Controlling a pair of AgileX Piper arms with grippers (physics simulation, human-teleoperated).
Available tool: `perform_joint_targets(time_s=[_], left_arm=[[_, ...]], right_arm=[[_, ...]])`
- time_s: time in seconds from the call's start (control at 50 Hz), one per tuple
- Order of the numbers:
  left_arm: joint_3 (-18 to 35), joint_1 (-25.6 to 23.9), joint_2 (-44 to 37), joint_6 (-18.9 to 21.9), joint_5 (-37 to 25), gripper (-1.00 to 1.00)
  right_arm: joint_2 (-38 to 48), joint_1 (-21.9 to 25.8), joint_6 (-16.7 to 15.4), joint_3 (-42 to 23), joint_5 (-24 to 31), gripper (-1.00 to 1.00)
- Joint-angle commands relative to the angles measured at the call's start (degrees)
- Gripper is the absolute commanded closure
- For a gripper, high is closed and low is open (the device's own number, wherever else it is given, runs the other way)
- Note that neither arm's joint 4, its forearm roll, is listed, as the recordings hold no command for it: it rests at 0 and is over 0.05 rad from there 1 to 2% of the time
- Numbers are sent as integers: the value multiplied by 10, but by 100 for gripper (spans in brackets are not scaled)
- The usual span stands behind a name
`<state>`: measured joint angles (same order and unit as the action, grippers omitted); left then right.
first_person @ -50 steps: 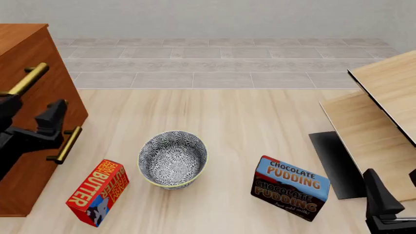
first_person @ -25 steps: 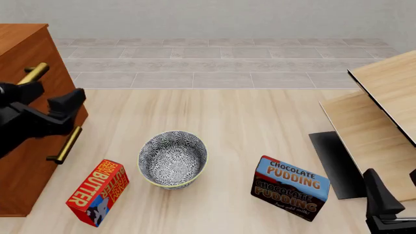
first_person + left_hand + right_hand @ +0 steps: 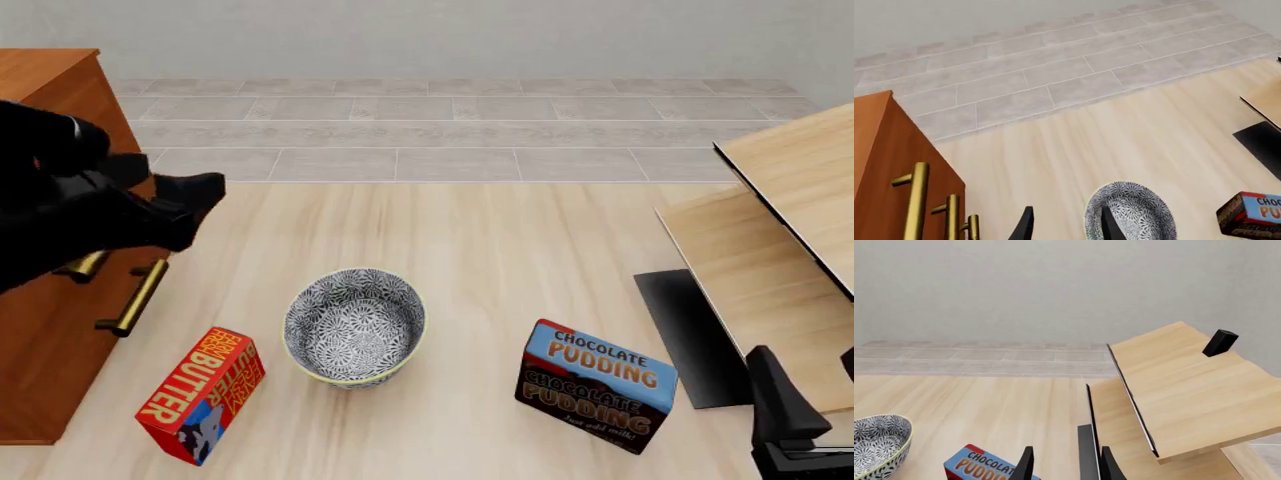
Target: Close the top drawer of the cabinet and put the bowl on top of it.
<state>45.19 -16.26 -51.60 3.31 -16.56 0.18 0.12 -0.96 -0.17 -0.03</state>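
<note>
We see the left gripper up in front of the large reddish-brown wooden cabinet, black arm body covering part of the cabinet's face in the front view. Its fingers are parted with nothing between them; the wrist view shows tabletop and part of the bowl beyond the gap. The top drawer's front is mostly hidden behind the arm in the front view, so we cannot tell there how it sits. In the left wrist view three long brass bar handles stand in a row on the cabinet face, the top drawer handle nearest the camera. The round deep bowl with grey-and-white floral pattern and pale yellowish rim sits upright on the light wood table, near the cabinet, between the red-and-orange butter box and the blue-and-brown chocolate pudding box, touching neither. The right gripper is low at the near right corner, fingers apart and holding nothing, pointing toward the pale light-wood furniture. A dark flat panel lies at that furniture's base.
</note>
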Motion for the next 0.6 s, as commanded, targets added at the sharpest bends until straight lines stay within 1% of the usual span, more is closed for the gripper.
perform_joint_targets(time_s=[0.02,0.04,0.06,0.18,0.22,0.32,0.34,0.38,0.4,0.42,0.44,0.5,0.6], left_arm=[[39,-27,-79,-26,-30,-100],[39,-27,-79,-26,-30,-100],[37,-21,-85,-5,-26,-100],[46,-26,-128,8,-27,-100],[53,-27,-141,3,-30,-100],[66,-32,-164,10,-35,-100],[71,-40,-171,7,-39,-100],[79,-38,-179,4,-44,-100],[85,-45,-184,2,-48,-100],[89,-57,-189,-9,-53,-100],[89,-50,-189,0,-52,-100],[91,-61,-198,0,-53,-100],[98,-55,-213,0,-50,-100]], right_arm=[[1,1,2,0,-1,-100],[1,1,2,0,0,-100],[1,2,2,1,0,-100],[1,2,2,1,0,-100],[2,2,2,0,0,-100],[2,2,3,0,0,-100],[2,2,2,1,0,-100],[3,2,2,1,0,-100],[3,3,1,0,0,-100],[3,3,1,0,1,-100],[3,3,1,0,0,-100],[3,3,0,0,0,-100],[4,3,0,1,-1,-100]])
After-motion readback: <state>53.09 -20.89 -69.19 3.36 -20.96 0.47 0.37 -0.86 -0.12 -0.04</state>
